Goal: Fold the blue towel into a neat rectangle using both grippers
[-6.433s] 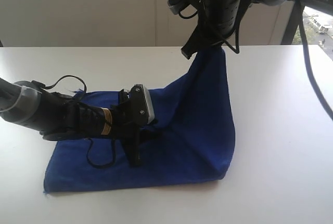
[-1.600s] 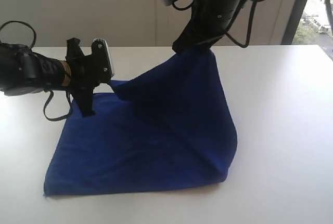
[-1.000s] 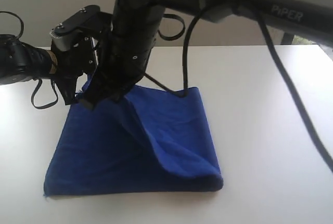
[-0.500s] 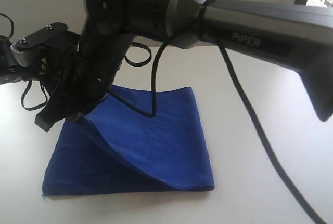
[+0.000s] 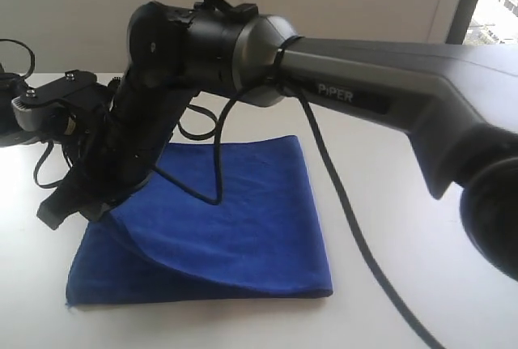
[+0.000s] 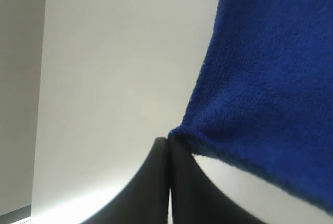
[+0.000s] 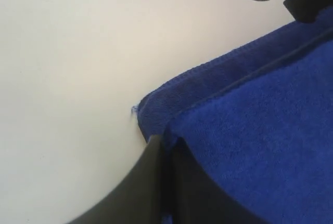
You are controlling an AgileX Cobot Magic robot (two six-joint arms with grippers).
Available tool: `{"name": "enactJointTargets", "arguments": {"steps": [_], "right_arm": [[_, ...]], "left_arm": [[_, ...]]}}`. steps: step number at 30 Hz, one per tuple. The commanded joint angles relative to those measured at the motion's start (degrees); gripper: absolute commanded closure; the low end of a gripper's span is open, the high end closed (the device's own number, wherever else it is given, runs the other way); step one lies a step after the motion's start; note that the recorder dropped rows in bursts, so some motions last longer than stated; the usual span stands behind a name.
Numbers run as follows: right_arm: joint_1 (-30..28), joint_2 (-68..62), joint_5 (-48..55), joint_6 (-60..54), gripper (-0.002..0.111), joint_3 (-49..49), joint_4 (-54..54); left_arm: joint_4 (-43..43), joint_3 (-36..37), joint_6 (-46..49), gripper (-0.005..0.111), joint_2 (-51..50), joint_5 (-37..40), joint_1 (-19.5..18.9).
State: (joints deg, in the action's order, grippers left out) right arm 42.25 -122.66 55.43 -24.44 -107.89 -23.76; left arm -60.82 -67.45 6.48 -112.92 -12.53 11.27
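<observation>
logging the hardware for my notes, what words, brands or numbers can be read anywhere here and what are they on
"PiPER": white letters on the long grey arm segment of the right arm, exterior view.
No other text: none readable on the deep blue fuzzy towel, nor in either wrist view.

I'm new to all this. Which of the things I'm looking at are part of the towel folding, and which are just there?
Part of the job: blue towel, left gripper, right gripper.
Just there: white table, window, wall.
</observation>
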Motion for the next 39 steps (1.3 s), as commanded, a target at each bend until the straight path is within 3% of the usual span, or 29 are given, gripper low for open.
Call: {"name": "enactJointTargets", "arguments": {"steps": [1,10,13,16,19,21,28,31,39], "right_arm": [[0.0,-1.1,-0.7,-1.2,0.108,0.0,-2.4],[0.0,-4.6,-0.6,-5.4,0.108,0.0,-10.5],[0.6,-5.5,-0.6,-6.9,0.103,0.0,-12.2],[1.3,-6.3,-0.3,-7.0,0.084,0.0,-12.2],[1.9,-6.7,-0.2,-7.0,0.056,0.0,-12.3],[2.0,-6.7,-0.2,-7.0,0.045,0.0,-12.4],[2.0,-5.6,0.4,-7.0,0.045,0.0,-12.2],[2.0,-4.7,1.3,-7.0,0.045,0.0,-10.2],[-0.2,-0.8,3.2,-3.3,0.045,0.0,3.8]], "left_arm": [[-0.4,-0.1,0.0,0.107,-0.8,0.6,-1.0],[-0.4,-0.1,0.0,0.107,-0.8,0.8,-2.1],[-0.4,-0.1,0.0,0.107,-0.8,0.8,-2.1],[-0.1,-0.1,-0.1,0.107,-0.8,2.3,-2.1],[-0.1,-0.1,-0.1,0.106,-0.8,3.8,-2.1],[-0.1,-0.1,-0.1,0.1,-0.8,5.0,-2.1],[-0.1,-0.1,0.5,0.059,-0.8,5.7,-2.1],[-0.1,-0.1,1.5,0.048,-0.8,6.1,-2.1],[-0.1,-0.7,4.5,0.045,2.0,12.0,-2.1]]}}
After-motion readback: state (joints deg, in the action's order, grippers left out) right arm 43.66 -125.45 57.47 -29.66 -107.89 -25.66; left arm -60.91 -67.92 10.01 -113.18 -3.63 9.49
